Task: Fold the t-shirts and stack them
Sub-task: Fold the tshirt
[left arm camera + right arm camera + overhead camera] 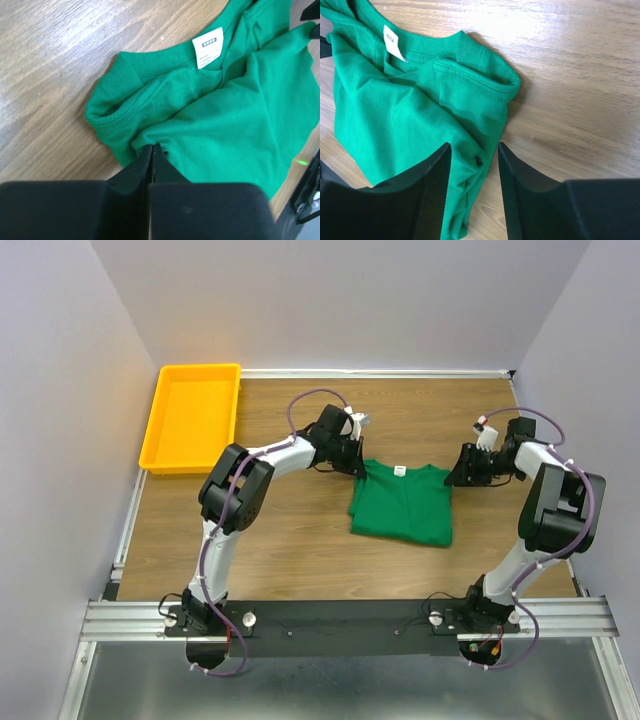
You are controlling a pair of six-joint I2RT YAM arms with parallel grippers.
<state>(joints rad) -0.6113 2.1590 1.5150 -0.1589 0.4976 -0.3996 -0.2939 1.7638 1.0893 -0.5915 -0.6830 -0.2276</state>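
The dark-green t-shirt (402,504) lies partly folded on the wooden table, its white neck label (399,470) facing up at the far edge. My left gripper (356,464) is at the shirt's far left corner. In the left wrist view the gripper (152,146) is shut, its tips pinching a fold of the shirt (235,115) beside the sleeve hem. My right gripper (457,476) is at the shirt's far right corner. In the right wrist view it (474,150) is open, its jaws standing on either side of the bunched right edge of the shirt (410,105).
A yellow plastic tray (160,440) sits at the far left of the table. White walls close in the back and both sides. Bare wood (300,550) lies in front of the shirt.
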